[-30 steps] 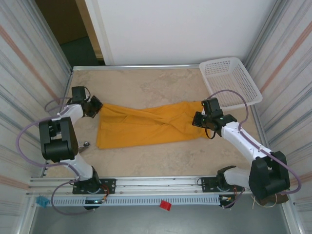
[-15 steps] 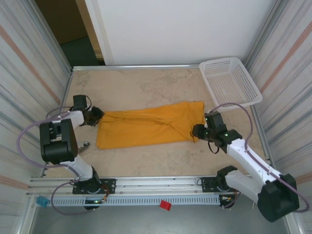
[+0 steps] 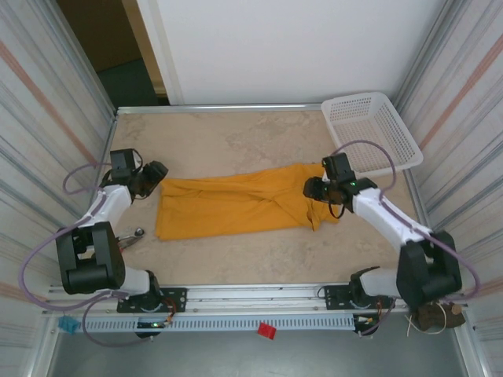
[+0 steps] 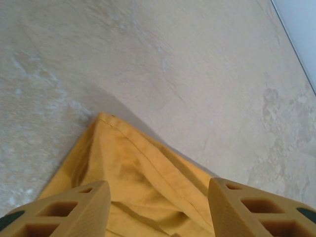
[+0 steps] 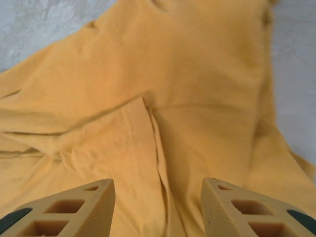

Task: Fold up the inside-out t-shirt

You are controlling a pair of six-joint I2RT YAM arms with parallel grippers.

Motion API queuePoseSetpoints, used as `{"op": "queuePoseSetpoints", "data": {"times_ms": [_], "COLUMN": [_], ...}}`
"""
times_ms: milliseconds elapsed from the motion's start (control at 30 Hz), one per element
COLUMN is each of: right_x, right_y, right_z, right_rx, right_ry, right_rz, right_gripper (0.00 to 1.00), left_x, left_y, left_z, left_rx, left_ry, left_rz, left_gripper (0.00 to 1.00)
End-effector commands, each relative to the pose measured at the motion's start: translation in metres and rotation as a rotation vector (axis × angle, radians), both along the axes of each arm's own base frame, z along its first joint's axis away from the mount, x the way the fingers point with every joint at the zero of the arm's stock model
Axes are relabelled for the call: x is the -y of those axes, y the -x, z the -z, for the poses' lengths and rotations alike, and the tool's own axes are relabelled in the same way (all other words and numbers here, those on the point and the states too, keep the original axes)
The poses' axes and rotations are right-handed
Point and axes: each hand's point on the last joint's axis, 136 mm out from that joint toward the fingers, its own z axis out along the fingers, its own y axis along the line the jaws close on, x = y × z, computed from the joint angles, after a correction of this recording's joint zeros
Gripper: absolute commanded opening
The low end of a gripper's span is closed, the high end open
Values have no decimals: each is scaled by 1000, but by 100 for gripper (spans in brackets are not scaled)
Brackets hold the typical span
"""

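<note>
The mustard t-shirt lies in a long, wrinkled band across the middle of the table, plain side up. My left gripper hovers open at the shirt's left end; in the left wrist view the hemmed corner of the t-shirt sits between the spread fingers. My right gripper is open over the shirt's right end, where in the right wrist view a folded ridge of the t-shirt runs up between the fingers. No lettering is visible.
A white mesh basket stands at the back right corner. Metal rails edge the table, and striped walls close both sides. A small metal piece lies on the table near the left arm.
The right gripper shifted slightly toward the near edge, then came back, staying over the shirt's right end. The left gripper dipped slightly and returned up beside the shirt's left corner.
</note>
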Motion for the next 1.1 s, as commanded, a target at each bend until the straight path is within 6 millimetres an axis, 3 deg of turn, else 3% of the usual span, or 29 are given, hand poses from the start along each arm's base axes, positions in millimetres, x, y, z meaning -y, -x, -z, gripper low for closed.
{"op": "queuePoseSetpoints", "data": {"times_ms": [0,167,233,400,633,800,900,1000,1067], "right_x": [-20,-39,-46,-48,-57,-81,-99,-113,-107], "right_y": [-18,-31,-31,-25,-5,25,54,84,87], "right_z": [14,44,51,49,7,8,15,8,-1], "right_rx": [-16,-81,-99,-102,-44,-65,-109,-113,-84], "right_ry": [23,35,41,35,-15,-18,-26,-67,-76], "right_rz": [-108,-156,-178,-193,-241,-326,-410,-517,-502], "right_gripper": [47,49,44,0,0,0,15,35,42], "left_x": [7,15,15,17,21,24,24,24,23], "left_y": [5,12,14,15,13,14,15,14,13], "left_z": [-14,-16,-15,-14,-13,-11,-12,-16,-18], "left_rx": [15,18,17,14,14,11,11,15,17], "left_ry": [-15,-4,-2,0,-2,0,1,-6,-11], "left_rz": [19,26,24,24,37,41,42,48,52], "left_gripper": [55,55,55,55,55,55,55,56,56]}}
